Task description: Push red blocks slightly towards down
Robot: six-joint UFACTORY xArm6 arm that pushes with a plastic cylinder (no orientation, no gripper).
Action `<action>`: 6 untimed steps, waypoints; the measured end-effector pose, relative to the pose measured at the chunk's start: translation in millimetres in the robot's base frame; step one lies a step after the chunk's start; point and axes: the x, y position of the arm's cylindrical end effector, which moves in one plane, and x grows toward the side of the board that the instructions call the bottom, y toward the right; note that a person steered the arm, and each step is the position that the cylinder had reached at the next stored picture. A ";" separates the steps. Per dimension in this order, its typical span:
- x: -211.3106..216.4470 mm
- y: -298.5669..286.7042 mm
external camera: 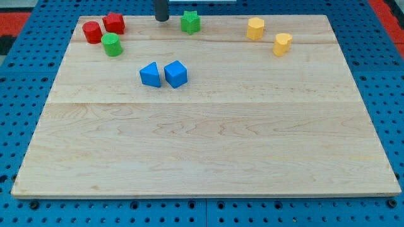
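Observation:
Two red blocks sit at the board's top left: a red cylinder (92, 31) and a red star-shaped block (114, 23) just to its right, touching or nearly touching. A green cylinder (112, 45) lies just below them. My tip (162, 19) is at the view's top edge, to the right of the red blocks and left of a green star-shaped block (190, 22). It touches no block.
A blue triangular block (150, 74) and a blue cube (176, 74) sit side by side below my tip. Two yellow blocks (255, 28) (282, 43) lie at the top right. The wooden board (208, 145) rests on a blue pegboard.

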 end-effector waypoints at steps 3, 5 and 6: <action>0.1 -19.6; -0.1 -57.3; 2.9 -108.4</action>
